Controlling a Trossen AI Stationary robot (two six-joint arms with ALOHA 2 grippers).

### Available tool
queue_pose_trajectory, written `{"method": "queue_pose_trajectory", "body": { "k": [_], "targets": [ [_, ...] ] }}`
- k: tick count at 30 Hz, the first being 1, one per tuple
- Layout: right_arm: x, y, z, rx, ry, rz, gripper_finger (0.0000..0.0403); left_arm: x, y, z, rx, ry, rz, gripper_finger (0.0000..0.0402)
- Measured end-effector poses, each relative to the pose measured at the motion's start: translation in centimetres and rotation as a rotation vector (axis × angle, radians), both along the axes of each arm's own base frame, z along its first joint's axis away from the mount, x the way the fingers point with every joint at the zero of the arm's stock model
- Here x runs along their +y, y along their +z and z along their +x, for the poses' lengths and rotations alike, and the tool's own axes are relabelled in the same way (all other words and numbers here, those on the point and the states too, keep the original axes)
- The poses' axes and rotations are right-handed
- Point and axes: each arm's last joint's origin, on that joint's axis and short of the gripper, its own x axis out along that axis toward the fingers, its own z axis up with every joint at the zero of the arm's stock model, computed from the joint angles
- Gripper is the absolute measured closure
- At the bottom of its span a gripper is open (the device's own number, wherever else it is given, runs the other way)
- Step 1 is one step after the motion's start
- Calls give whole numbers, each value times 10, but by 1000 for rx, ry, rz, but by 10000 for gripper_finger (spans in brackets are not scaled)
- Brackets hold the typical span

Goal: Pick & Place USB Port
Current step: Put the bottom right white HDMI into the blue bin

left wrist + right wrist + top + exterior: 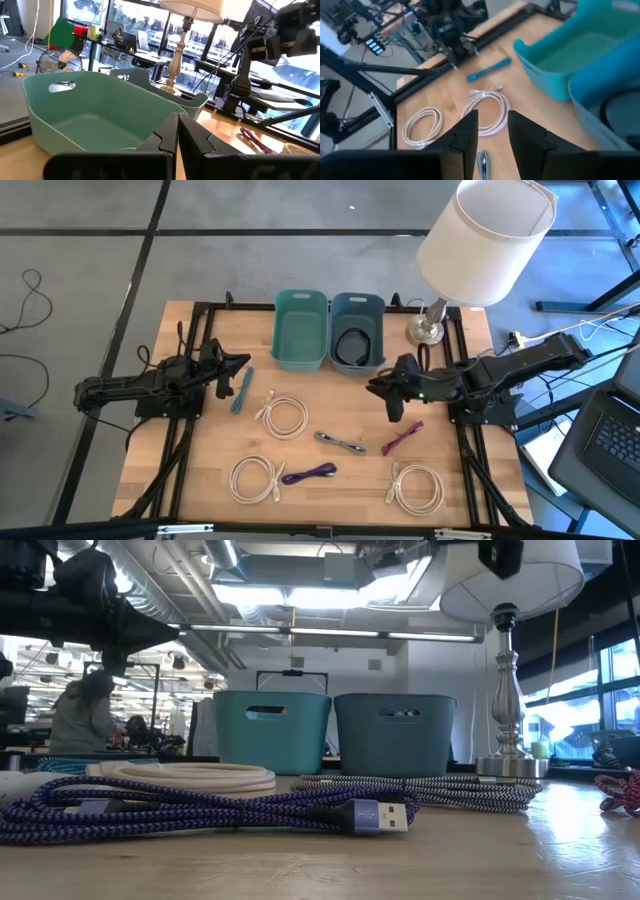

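Observation:
Several coiled USB cables lie flat on the wooden table: a blue one (242, 390), white coils (285, 417) (258, 478) (418, 485), a grey one (340, 442), a maroon one (402, 437) and a purple one (308, 473), whose plug (380, 817) shows close in the low view. At the far edge stand a teal bin (300, 330) and a grey-blue bin (357, 332) that holds a black cable. My left gripper (245, 363) hovers shut near the teal bin's left side. My right gripper (375, 387) hovers open, in front of the grey-blue bin, holding nothing.
A table lamp with a white shade (485, 235) stands on its metal base (428, 330) at the far right corner, beside the grey-blue bin. A black frame rail (190, 420) runs along each side of the table. A laptop (610, 435) sits off the right edge.

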Motion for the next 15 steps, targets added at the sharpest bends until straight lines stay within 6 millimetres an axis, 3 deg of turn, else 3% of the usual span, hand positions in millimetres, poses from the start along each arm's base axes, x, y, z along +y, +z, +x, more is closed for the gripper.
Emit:
{"method": "queue_pose_trajectory", "body": {
  "k": [4,15],
  "targets": [
    [7,3,-6,53,54,-46,293,0,0,0,2,0,3,396],
    [24,-28,-23,376,42,121,293,0,0,0,7,14,6,396]
  ]
}}
